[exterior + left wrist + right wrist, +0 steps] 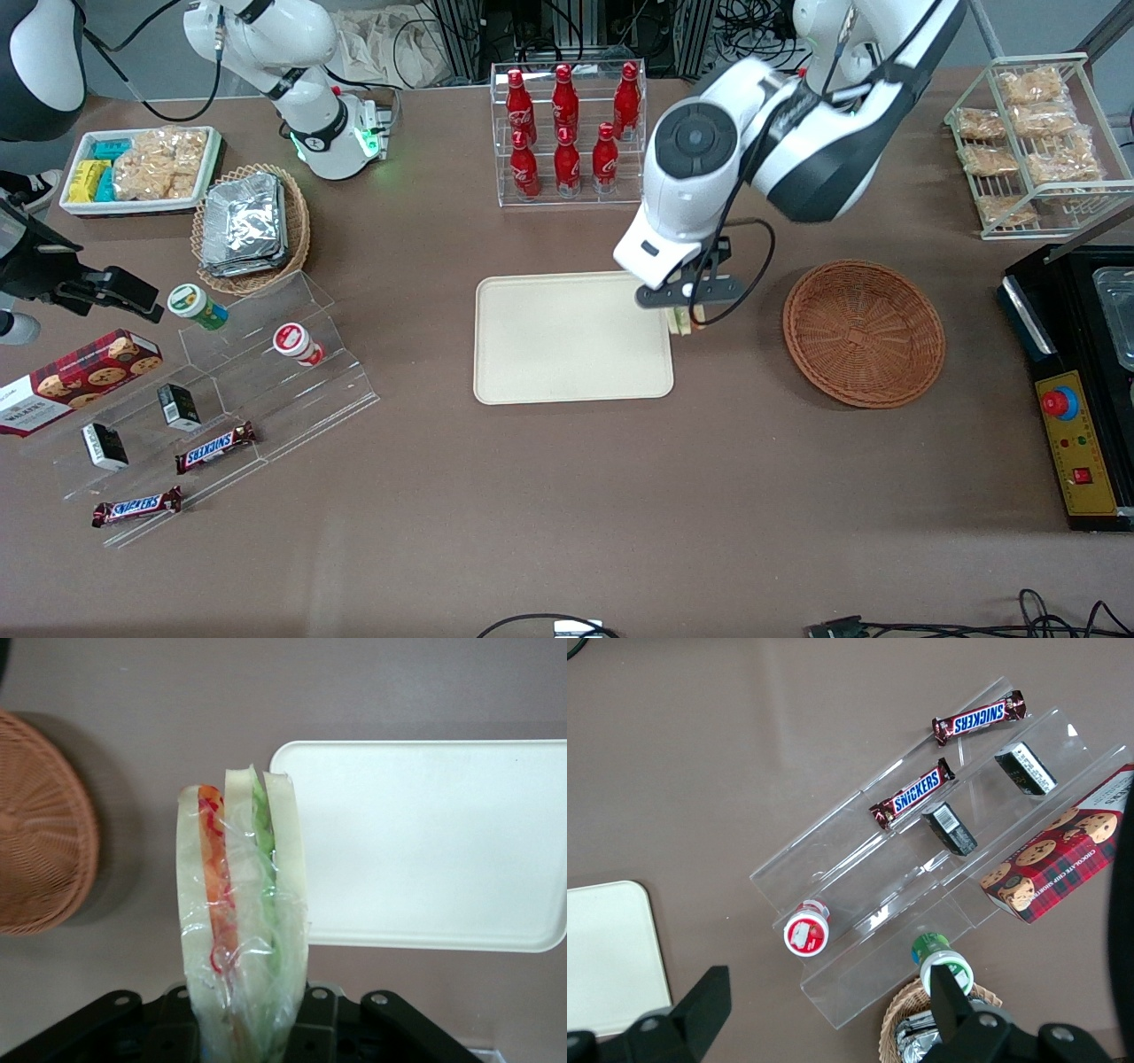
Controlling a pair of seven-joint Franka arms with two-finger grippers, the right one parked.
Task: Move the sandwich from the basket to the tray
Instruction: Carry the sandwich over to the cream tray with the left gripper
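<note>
Brown bench | tool clamped on wrapped sandwich, held upright above tray edge nearest emptied basket, ready for lowering

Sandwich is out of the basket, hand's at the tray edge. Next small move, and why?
Probably carry it a little farther over the tray before lowering. The hand, shut on the sandwich, hangs at the tray's edge nearest the empty basket, and in the wrist view the sandwich lies mostly over bare table, only beside the rim. Releasing here would likely land it off the tray.
</note>
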